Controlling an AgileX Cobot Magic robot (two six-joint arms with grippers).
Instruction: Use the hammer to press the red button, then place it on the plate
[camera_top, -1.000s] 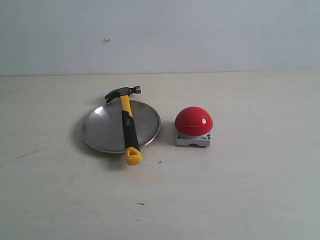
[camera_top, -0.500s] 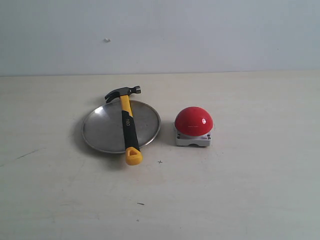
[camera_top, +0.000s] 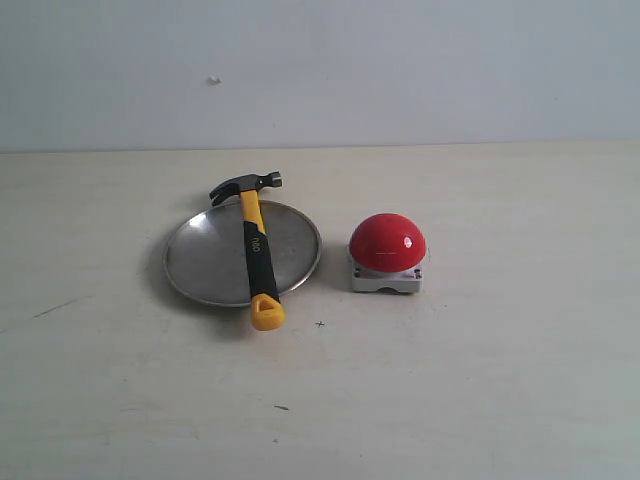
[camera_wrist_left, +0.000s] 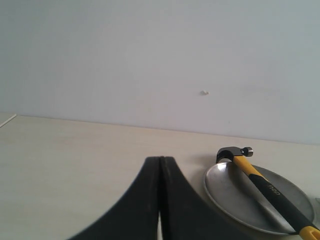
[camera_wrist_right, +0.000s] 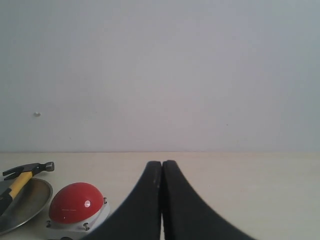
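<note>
So the hammer (camera_top: 253, 250) is lying flat across the plate (camera_top: 200, 262). Its dark head pokes out past the far rim and the yellow looped tip hangs over the near rim toward the camera. The red button (camera_top: 387, 243) sits on its grey-white base just beside the plate, on the right in the exterior view, not touching it. Everything's on a pale table (camera_top: 480, 380).

Neither arm is anywhere near the stuff. The left end effector (camera_wrist_left: 160, 162) has its fingers pressed together with nothing in them, and the plate and hammer sit well ahead of it. Same deal for the right end effector (camera_wrist_right: 162, 165): fingers together, empty, with the button ahead and off to one side.

Honestly I can't tell which step this is. The hammer on the plate with both arms parked could be the finished job, or just how things were laid out to start. If it's the start, my guess is the left one needs to spread its fingers, come down over the black grip and pinch it before swinging over to the button.

There's a small light marking on the black part of the handle, but it's too tiny for me to read.
</note>
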